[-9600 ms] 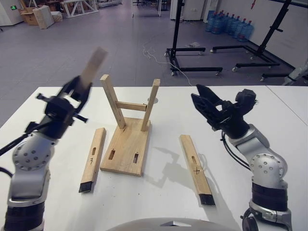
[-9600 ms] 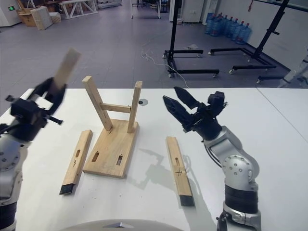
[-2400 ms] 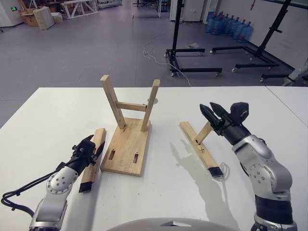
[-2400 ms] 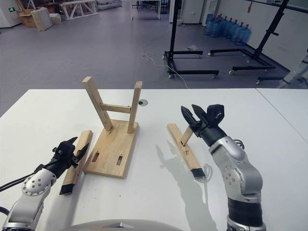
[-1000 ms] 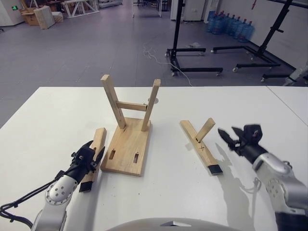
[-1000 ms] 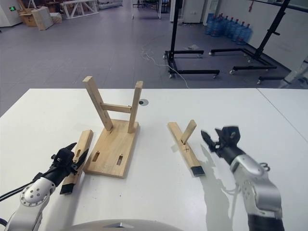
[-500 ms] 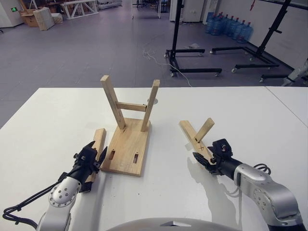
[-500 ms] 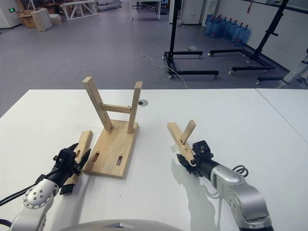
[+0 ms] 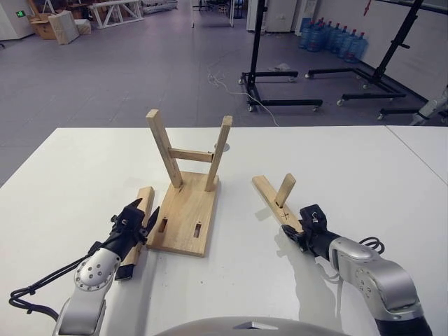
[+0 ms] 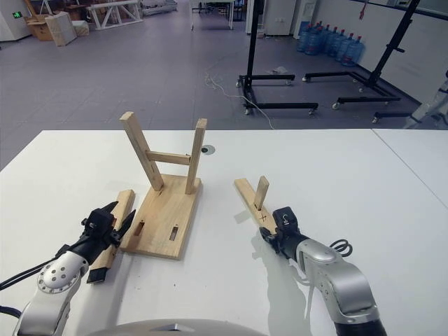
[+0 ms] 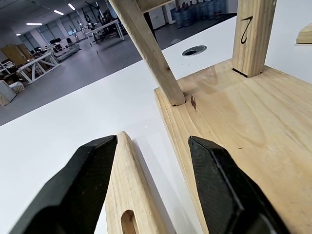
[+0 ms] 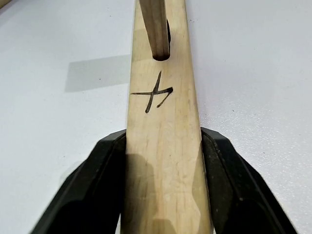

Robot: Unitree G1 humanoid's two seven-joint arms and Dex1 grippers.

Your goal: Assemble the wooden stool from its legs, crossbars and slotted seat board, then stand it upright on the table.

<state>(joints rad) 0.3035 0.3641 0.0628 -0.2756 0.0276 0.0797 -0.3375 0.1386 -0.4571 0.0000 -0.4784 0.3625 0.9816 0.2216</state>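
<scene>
The slotted seat board [image 9: 180, 222] lies flat on the white table, with two legs [image 9: 162, 145] and a crossbar [image 9: 190, 155] standing up from its far end. A loose leg [image 9: 141, 213] lies along its left side. My left gripper [image 9: 142, 215] is open, its fingers [image 11: 83, 190] straddling that leg's end [image 11: 127, 195]. Right of the board lies a second loose leg [image 9: 269, 197] marked with a cross, a short crossbar [image 9: 285, 190] stuck up from its slot. My right gripper [image 9: 294, 233] is shut on this leg's near end [image 12: 163, 146].
A round grommet hole [image 10: 204, 149] sits in the table behind the board. A cable loop [image 9: 369, 243] lies by my right arm. Bare table stretches between the board and the cross-marked leg and toward the front edge. Black stands [image 9: 280, 73] are on the floor beyond.
My right gripper has taken hold of the cross-marked leg and swung it slightly left, a crossbar now upright in its slot. My left gripper came down over the other leg.
</scene>
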